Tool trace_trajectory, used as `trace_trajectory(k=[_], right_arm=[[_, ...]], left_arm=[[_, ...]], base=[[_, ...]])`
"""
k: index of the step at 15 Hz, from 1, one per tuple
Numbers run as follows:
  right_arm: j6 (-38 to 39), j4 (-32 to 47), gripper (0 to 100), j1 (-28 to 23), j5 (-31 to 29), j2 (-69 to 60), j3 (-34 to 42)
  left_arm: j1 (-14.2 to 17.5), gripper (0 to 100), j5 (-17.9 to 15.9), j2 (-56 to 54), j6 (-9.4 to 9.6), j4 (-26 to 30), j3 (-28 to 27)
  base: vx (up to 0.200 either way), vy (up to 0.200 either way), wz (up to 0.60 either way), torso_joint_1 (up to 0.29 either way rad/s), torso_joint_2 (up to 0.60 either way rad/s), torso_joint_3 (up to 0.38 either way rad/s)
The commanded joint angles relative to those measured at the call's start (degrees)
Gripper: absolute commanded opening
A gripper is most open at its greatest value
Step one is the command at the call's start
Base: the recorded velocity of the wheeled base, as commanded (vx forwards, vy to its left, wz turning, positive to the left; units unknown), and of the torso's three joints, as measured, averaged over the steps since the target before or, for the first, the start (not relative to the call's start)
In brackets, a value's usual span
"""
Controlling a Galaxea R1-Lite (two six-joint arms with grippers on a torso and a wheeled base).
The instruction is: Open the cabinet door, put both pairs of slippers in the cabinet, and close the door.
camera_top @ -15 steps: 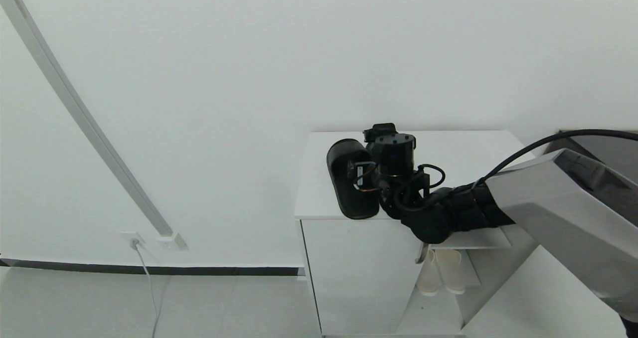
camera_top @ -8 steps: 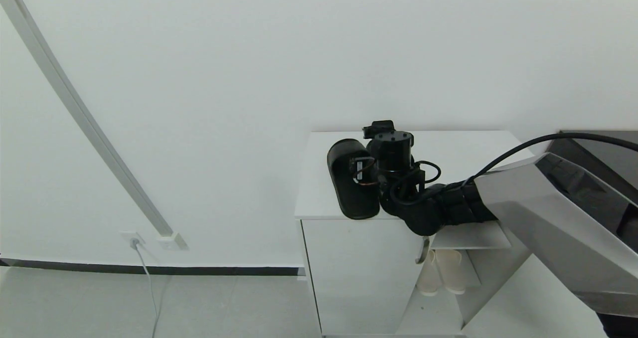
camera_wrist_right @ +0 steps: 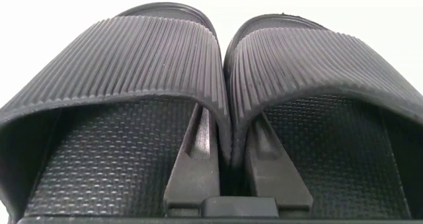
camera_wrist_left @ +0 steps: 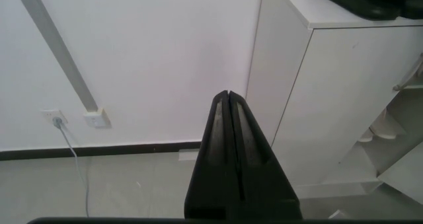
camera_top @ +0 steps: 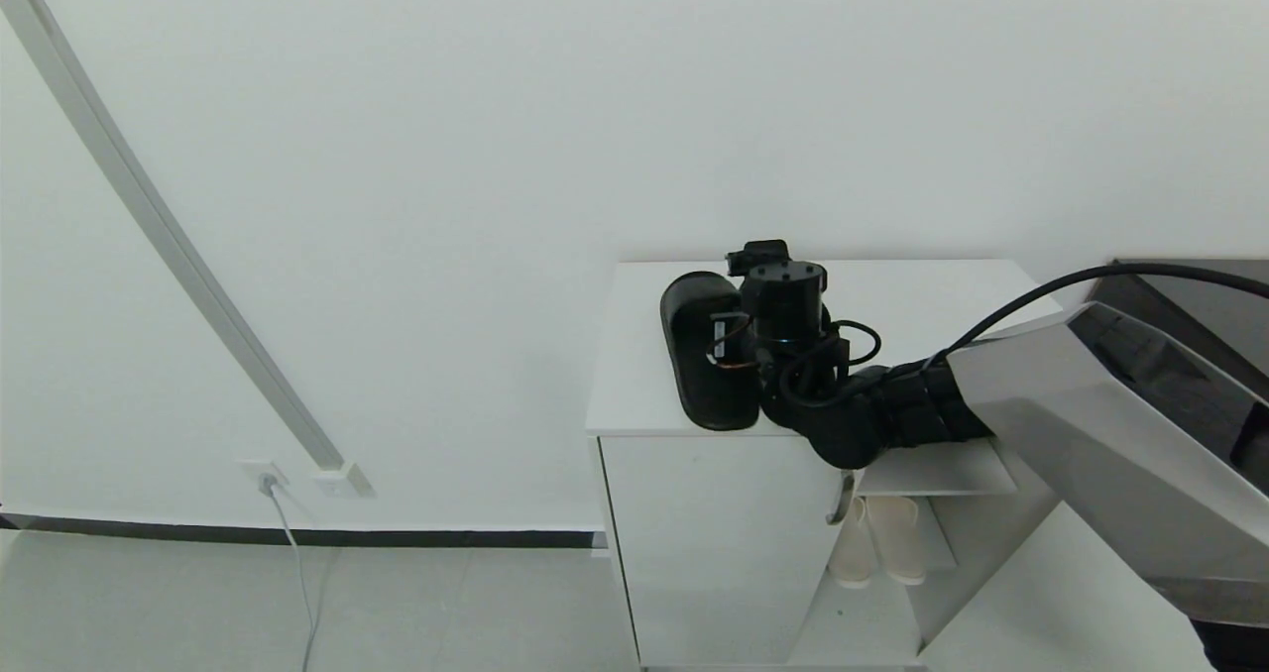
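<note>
A pair of black slippers (camera_top: 699, 365) lies side by side on the top of the white cabinet (camera_top: 922, 295), near its front left edge. My right gripper (camera_wrist_right: 230, 128) is shut on the black slippers (camera_wrist_right: 165, 72), one finger inside each, pinching their inner walls together. A pair of white slippers (camera_top: 877, 543) stands on a shelf inside the cabinet, under another shelf. The cabinet's right door (camera_top: 1071, 593) hangs open and its left door (camera_top: 714, 543) is closed. Left of the cabinet (camera_wrist_left: 330, 98), my left gripper (camera_wrist_left: 228, 100) hangs low, shut and empty.
A white wall rises right behind the cabinet. A slanted grey conduit (camera_top: 169, 236) runs down to a wall socket (camera_top: 260, 474) with a cable plugged in. Grey floor tiles (camera_top: 397, 603) lie open to the cabinet's left.
My right gripper has shifted the black slippers slightly to the right on the cabinet top. The right arm's elbow has swung a little. The left gripper has only a now frame.
</note>
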Motion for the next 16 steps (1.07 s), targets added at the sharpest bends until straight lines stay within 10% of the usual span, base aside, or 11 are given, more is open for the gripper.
trace_trajectory(k=[1,16], right_arm=[[0.10,0.00,0,0.54,0.17,-4.00,3.74],[1.59,-3.87,0,9.59,11.24,-34.32,40.57]], left_arm=[[0.00,0,-0.02,0.07,0.00,0.00,0.00],[0.00,0,1.21,0.07,-0.26,-0.09,0.00]], base=[[0.000,0.000,0.00,0.000,0.00,0.000],[0.000,0.000,0.00,0.000,0.00,0.000]])
